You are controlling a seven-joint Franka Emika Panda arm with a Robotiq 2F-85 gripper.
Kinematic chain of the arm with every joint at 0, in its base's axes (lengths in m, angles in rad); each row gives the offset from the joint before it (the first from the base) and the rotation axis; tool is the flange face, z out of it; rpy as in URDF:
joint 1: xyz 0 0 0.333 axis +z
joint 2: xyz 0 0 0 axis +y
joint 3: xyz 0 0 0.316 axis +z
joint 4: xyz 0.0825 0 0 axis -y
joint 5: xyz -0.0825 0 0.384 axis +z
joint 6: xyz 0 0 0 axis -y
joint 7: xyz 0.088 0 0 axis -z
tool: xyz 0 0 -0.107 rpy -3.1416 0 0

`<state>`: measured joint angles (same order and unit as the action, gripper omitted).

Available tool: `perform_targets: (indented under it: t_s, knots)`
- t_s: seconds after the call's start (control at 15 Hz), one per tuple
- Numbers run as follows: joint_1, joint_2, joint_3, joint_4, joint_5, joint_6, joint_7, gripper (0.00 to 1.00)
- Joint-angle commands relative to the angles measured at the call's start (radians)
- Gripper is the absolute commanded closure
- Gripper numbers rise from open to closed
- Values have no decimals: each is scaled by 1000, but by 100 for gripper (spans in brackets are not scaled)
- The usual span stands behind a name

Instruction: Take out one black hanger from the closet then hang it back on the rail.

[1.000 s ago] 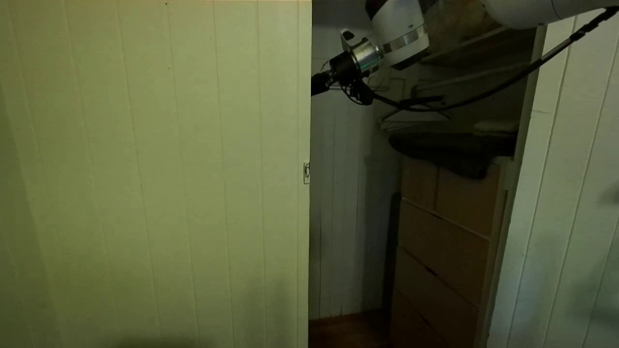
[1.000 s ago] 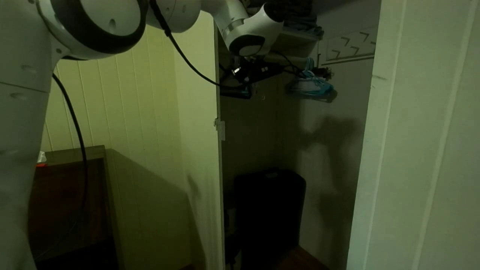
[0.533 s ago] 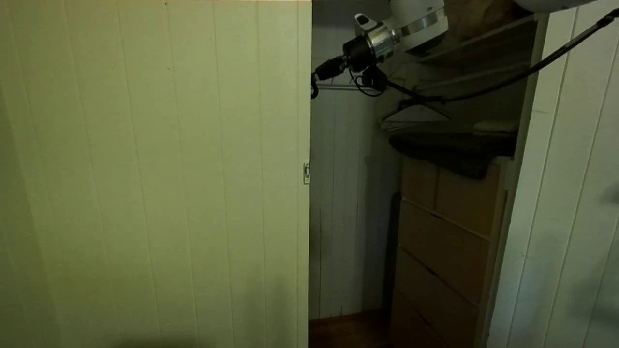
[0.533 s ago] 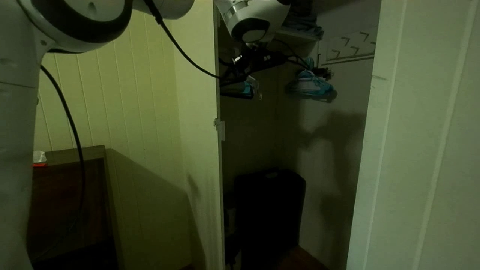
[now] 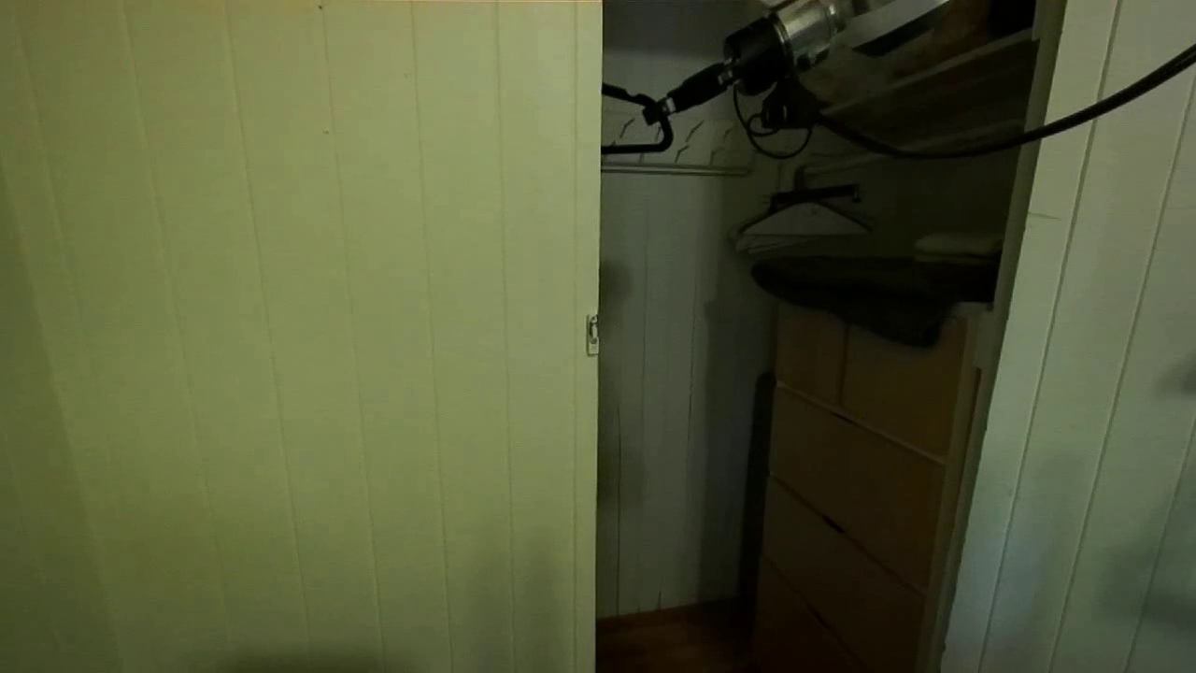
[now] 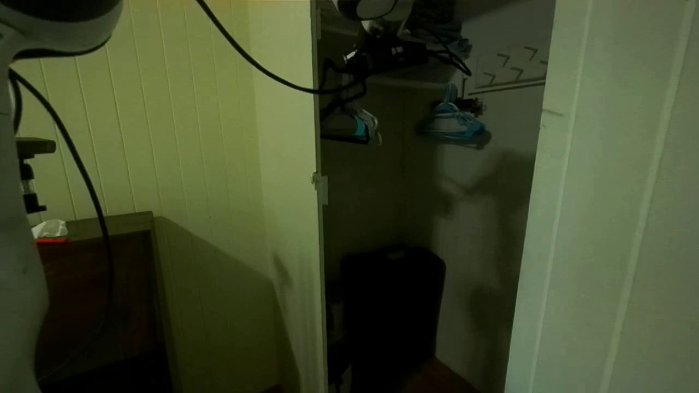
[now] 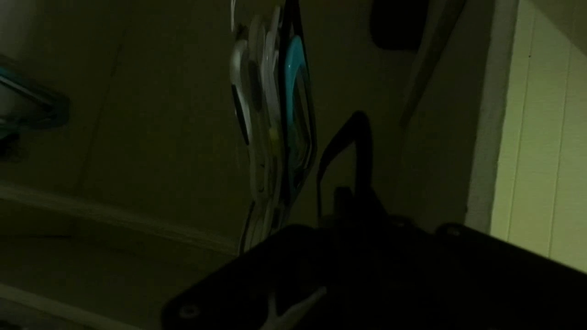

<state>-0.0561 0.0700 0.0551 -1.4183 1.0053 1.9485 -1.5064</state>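
Note:
My gripper (image 5: 657,111) is shut on a sloping end of the black hanger (image 5: 637,149) inside the closet (image 5: 668,393). The hanger's corner sticks out past the fingers; the rest is hidden behind the door. In the wrist view the hanger (image 7: 364,137) rises from the dark gripper (image 7: 351,208), apart from a bunch of white, teal and black hangers (image 7: 270,114). That bunch also shows in an exterior view (image 6: 349,130), where the held hanger blends with the dark gripper. The rail (image 6: 418,84) is a pale rod with teal hangers (image 6: 453,125) at its far end.
The panelled door (image 5: 374,327) covers the near side; its edge (image 6: 318,229) is close to the arm. A shelf (image 6: 437,50) with folded cloth lies above the rail. A wooden drawer unit (image 5: 855,486), dark suitcase (image 6: 393,311) and wall pegs (image 6: 510,63) are in the closet.
My gripper has moved up and, in an exterior view, to the right, bringing the black hanger's end out from behind the door. The other hangers stay hanging.

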Motion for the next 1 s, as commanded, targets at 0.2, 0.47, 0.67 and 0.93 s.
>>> perform_targets:
  t_s: [0.2,0.47,0.67,0.93]
  knots:
    - [-42,-177,-101,-124,-93,-87,151,99]
    - [-52,-245,-151,-126,-239,-111,235,99]
    - [-53,-282,-181,-111,-337,-151,289,99]
    - [-43,-323,-206,-118,-392,-144,344,99]
